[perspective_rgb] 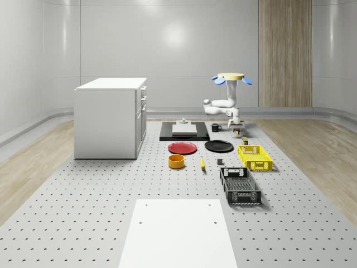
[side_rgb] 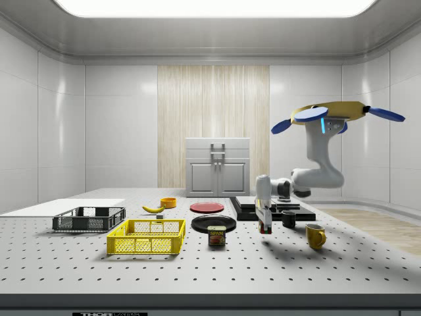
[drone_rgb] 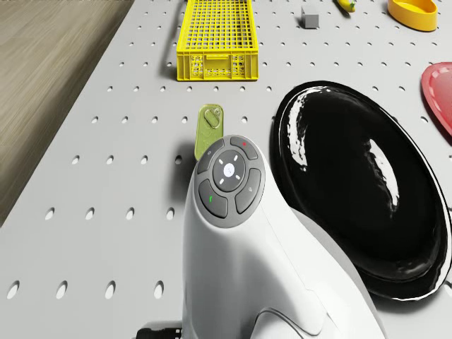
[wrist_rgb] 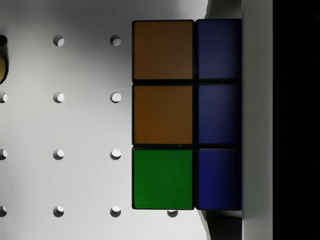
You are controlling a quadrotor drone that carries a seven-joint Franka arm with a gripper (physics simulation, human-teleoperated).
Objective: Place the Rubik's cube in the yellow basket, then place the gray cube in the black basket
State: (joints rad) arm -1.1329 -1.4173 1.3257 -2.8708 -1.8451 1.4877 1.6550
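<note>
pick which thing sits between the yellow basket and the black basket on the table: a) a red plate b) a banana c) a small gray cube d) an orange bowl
C: the small gray cube stands on the table in the gap between the yellow basket and the black basket, while the banana, red plate and orange bowl lie further toward the whole-scene view's left.

The white arm link [drone_rgb: 247, 268] hides the gripper beneath it beside the glossy black plate [drone_rgb: 360, 183], which partly runs off frame. The multicoloured Rubik's cube [wrist_rgb: 185, 115] is partly covered by a dark finger [wrist_rgb: 295, 120].
</note>
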